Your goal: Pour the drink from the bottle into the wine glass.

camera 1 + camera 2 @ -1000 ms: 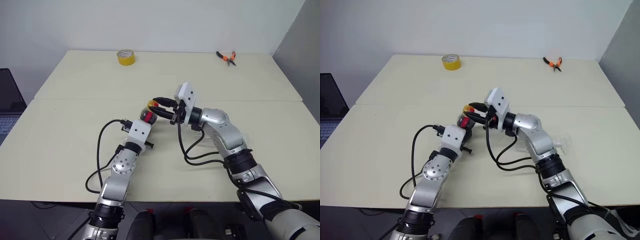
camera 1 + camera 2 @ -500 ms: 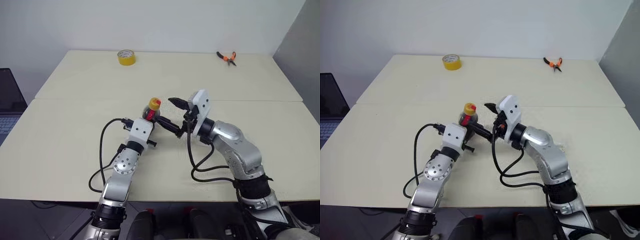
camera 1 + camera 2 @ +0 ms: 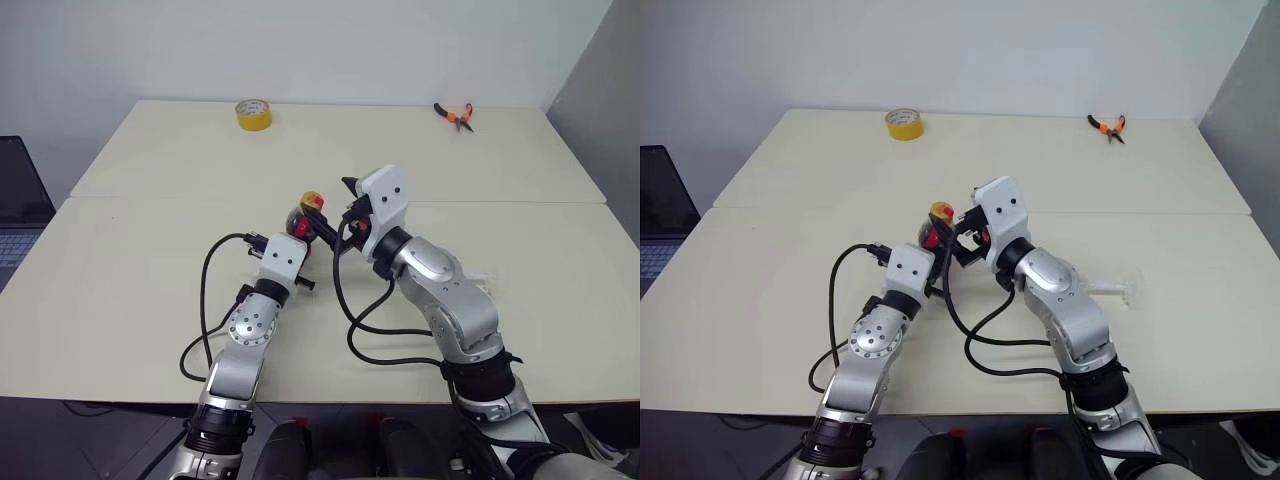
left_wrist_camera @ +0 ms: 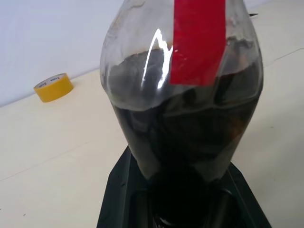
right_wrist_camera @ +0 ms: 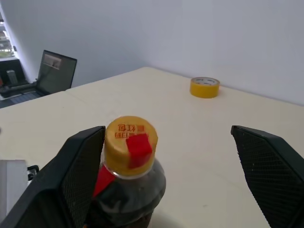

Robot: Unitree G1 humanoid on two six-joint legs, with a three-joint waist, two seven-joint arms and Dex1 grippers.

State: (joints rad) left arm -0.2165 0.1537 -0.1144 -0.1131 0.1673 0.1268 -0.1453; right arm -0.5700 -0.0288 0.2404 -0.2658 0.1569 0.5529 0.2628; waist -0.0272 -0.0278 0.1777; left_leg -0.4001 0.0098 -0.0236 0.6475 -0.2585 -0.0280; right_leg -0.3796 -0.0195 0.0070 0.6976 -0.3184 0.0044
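My left gripper (image 3: 298, 231) is shut on the lower body of the bottle (image 4: 142, 71) and holds it upright above the middle of the table (image 3: 150, 260). The bottle is clear with a red label strip, and its orange-yellow cap (image 5: 129, 141) is on. The dark drink (image 4: 185, 137) fills most of it. My right gripper (image 5: 166, 132) is open wide just to the right of the bottle's top, one finger on each side of the cap and not touching it. The wine glass (image 3: 1118, 287) shows faintly on the table beyond my right forearm and appears to lie on its side.
A yellow tape roll (image 3: 251, 114) sits at the table's far left, and orange-handled pliers (image 3: 455, 114) lie at the far right. A laptop (image 3: 15, 215) stands off the table's left edge. Cables hang from both wrists over the near half of the table.
My right gripper has let go of the bottle's cap and opened wide. It drew off to the right, then swung up close to the cap again. The left gripper has kept the bottle in place.
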